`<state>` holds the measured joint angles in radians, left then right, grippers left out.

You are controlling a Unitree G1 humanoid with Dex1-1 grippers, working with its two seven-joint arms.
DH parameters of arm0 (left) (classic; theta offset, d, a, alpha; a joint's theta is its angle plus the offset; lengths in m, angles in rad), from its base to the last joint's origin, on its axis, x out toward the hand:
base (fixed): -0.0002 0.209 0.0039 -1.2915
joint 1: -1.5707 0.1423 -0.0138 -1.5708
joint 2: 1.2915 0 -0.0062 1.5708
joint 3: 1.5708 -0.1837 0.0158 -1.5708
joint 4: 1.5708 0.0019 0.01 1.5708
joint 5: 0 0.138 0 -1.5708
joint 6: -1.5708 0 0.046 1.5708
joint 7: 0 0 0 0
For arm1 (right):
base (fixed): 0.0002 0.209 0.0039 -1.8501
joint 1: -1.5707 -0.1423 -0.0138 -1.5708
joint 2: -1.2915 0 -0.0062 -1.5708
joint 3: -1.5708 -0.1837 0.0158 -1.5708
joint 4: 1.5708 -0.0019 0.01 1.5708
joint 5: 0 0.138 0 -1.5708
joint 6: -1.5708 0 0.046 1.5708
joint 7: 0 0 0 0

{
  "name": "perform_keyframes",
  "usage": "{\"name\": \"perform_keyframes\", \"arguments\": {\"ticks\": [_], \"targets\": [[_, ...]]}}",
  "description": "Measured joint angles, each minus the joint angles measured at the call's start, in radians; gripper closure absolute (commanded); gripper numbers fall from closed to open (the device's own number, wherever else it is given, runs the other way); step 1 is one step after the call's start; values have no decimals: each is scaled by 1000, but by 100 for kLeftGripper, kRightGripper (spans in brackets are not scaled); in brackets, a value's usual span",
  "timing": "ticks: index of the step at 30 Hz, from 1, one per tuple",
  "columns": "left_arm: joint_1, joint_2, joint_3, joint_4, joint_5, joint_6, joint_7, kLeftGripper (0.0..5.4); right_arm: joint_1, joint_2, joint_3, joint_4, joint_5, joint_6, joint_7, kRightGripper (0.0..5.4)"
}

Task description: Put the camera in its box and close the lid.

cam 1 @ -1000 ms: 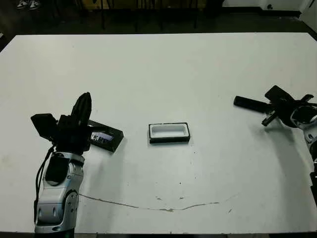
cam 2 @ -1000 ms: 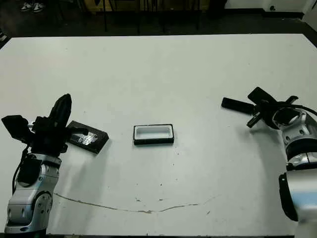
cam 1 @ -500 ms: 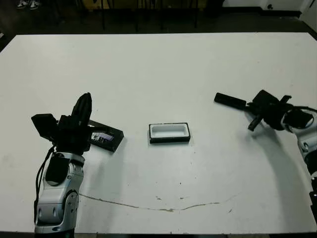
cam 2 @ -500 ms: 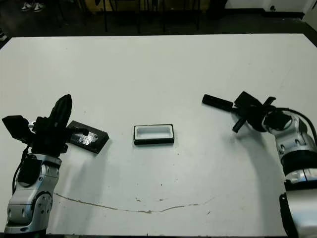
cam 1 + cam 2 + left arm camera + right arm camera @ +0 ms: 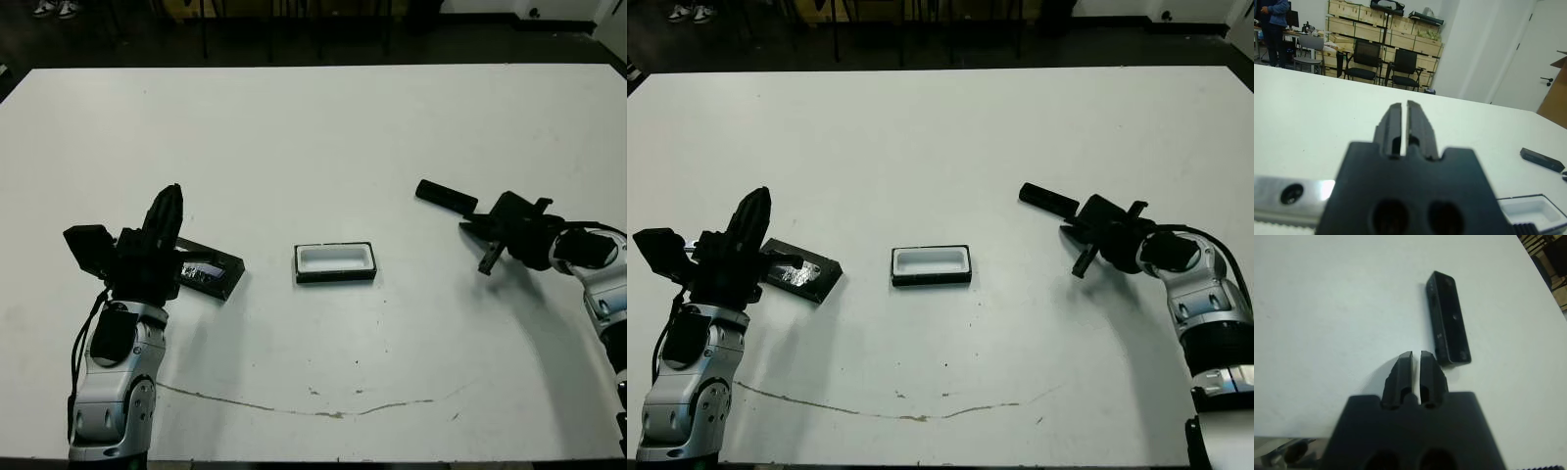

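Both forearms are clad in silver-grey metallic shells with black joint inserts, and black cables loop alongside them. Each end effector, left [image 5: 168, 211] and right [image 5: 1074, 227], is matte black: a blocky body with two round holes and two ridged fingers.

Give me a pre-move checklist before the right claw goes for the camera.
1. Right claw open for the grasp: not ok, fingers shut and empty.
2. Camera free to grasp: ok, it lies on the table just beside the claw.
3. Box open and empty: ok, white lining visible.
4. Lid off the box: ok, flat on the table by the left claw.
5. Left claw out of the way: ok, shut and empty.
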<state>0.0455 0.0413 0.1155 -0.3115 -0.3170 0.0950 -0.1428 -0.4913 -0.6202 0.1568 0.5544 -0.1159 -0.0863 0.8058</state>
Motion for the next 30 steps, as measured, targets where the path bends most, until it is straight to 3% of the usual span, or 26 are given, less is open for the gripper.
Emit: {"name": "perform_keyframes", "arguments": {"ticks": [4,7,13,16,23,30], "targets": [[0,0,0,0,1,0,0,538,11,-3,-6,-69,22,73,35,540],[0,1,1,7,1,-1,-6,538,12,-21,-32,-104,55,89,67,540],[-4,1,3,9,0,1,-9,538,3,-64,-136,-154,136,113,86,540],[-7,1,2,10,1,1,-10,538,-3,-88,-181,-234,149,162,52,540],[-7,1,-5,10,3,7,-9,540,-44,-94,-204,-243,147,172,-9,450],[-6,1,-5,7,3,11,-3,540,-159,-90,-64,-67,36,111,25,326]]}}
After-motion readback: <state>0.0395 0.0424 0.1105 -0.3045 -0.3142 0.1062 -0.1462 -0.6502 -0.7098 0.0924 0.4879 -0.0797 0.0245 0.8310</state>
